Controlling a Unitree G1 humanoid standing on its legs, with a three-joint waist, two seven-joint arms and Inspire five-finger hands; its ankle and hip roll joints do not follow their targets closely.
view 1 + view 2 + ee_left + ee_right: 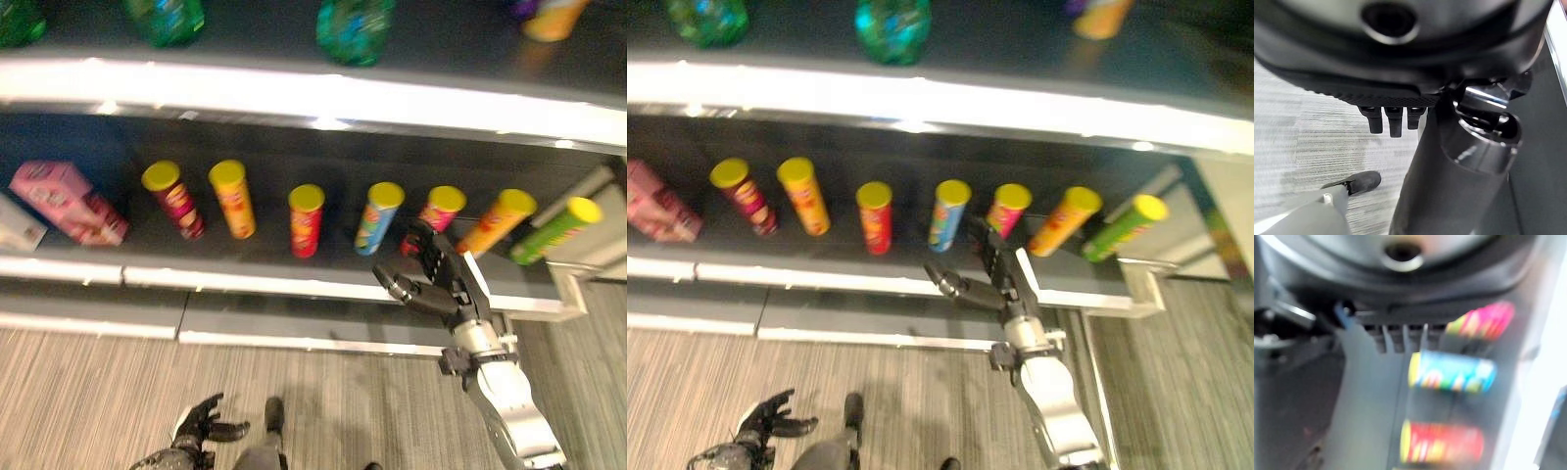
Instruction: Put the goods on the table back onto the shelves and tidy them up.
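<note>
Several yellow-lidded chip cans stand in a row on the dark lower shelf (294, 279): a dark red one (174, 200), an orange one (233, 199), a red one (306, 220), a blue one (378, 217), a pink one (441, 211), another orange one (498, 222) and a green one (554, 230). My right hand (436, 274) is raised at the shelf's front edge, open and empty, its fingertips just in front of the pink can's base. The right wrist view looks past the fingers (1400, 340) at the pink (1481, 320), blue (1452, 371) and red (1442, 443) cans. My left hand (201, 423) hangs low over the floor, relaxed and empty.
A pink box (67, 203) lies at the lower shelf's left end. On the shelf above stand green bottles (355, 29) (167, 20) and an orange pack (554, 18). A bright white shelf lip (313, 98) juts out between the two levels. Striped grey carpet (98, 401) lies below.
</note>
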